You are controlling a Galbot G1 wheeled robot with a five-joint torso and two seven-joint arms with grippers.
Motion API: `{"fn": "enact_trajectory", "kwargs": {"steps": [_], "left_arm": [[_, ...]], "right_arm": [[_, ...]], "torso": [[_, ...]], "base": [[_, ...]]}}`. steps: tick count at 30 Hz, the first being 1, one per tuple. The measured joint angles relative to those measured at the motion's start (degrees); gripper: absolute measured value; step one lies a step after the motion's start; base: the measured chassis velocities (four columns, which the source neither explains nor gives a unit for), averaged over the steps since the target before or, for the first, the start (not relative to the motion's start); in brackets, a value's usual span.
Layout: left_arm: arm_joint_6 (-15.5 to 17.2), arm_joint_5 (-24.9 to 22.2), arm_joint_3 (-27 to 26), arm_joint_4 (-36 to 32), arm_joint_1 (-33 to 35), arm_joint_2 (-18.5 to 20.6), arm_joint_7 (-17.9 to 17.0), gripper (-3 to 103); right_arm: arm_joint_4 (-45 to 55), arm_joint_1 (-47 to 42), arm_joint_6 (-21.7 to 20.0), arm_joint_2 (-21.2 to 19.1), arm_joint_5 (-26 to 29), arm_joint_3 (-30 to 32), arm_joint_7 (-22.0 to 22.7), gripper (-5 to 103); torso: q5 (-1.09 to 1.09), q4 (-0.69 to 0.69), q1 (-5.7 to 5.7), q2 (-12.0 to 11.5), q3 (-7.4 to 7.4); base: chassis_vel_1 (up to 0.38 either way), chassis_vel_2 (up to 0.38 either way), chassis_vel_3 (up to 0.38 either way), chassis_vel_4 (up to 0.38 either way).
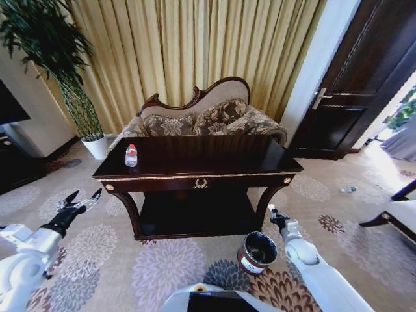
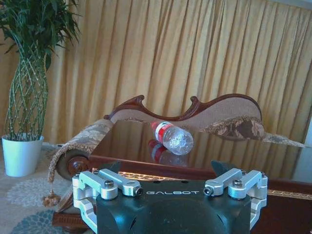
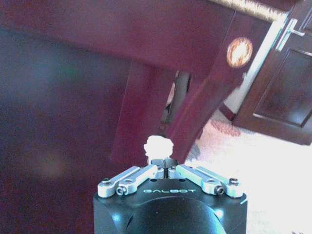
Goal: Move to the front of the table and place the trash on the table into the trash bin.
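The plastic bottle [image 1: 131,156] lies on its side near the far-left corner of the bench [image 1: 214,156], red cap toward the sofa, well apart from both arms. It looks light and thin-walled, so a hard squeeze would likely buckle it, and its smooth sides may slip; the labelled middle of the body seems the safest place to take hold.

The left gripper [image 1: 83,200] is held level, left of the bench and a little above its top, fingers spread wide and empty. The right gripper [image 1: 274,215] sits near the bench's right front leg, just beside and above the trash bin [image 1: 257,252], fingers pressed together on a small white scrap [image 3: 159,145].
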Motion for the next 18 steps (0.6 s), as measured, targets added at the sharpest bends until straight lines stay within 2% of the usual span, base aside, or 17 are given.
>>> {"fn": "enact_trajectory", "kwargs": {"steps": [8,14,15,16,18], "left_arm": [[-0.2,0.0,0.0,0.3,-0.3,0.2,0.4,100],[-0.2,-0.5,-0.2,-0.1,-0.5,0.7,0.4,100],[-0.2,-0.7,-0.3,-0.1,-0.6,0.8,0.4,100],[-0.2,-0.7,-0.3,-0.1,-0.6,0.8,0.4,100],[-0.2,-0.9,-0.4,-0.2,-0.6,1.0,0.5,100]], "right_arm": [[-9.1,-1.9,4.7,3.7,-4.7,1.2,-2.7,0],[-13.1,-2.4,6.0,5.7,-8.1,2.7,-4.8,-2],[-13.7,-2.4,6.2,5.9,-8.5,2.9,-4.9,3],[-13.7,-2.4,6.2,5.9,-8.5,2.9,-4.9,3],[-14.0,-2.4,6.3,6.0,-8.6,3.0,-4.8,14]], "torso": [[0.01,-0.02,0.00,0.0,0.00],[-0.01,-0.01,0.00,0.0,0.00],[-0.01,-0.01,0.00,0.0,0.00],[-0.01,-0.01,0.00,0.0,0.00],[0.01,-0.01,0.00,0.0,0.00]], "base": [[0.000,0.000,0.000,0.000],[0.000,0.000,0.000,0.000],[0.000,0.000,0.000,0.000],[0.000,0.000,0.000,0.000],[0.000,0.000,0.000,0.000]]}}
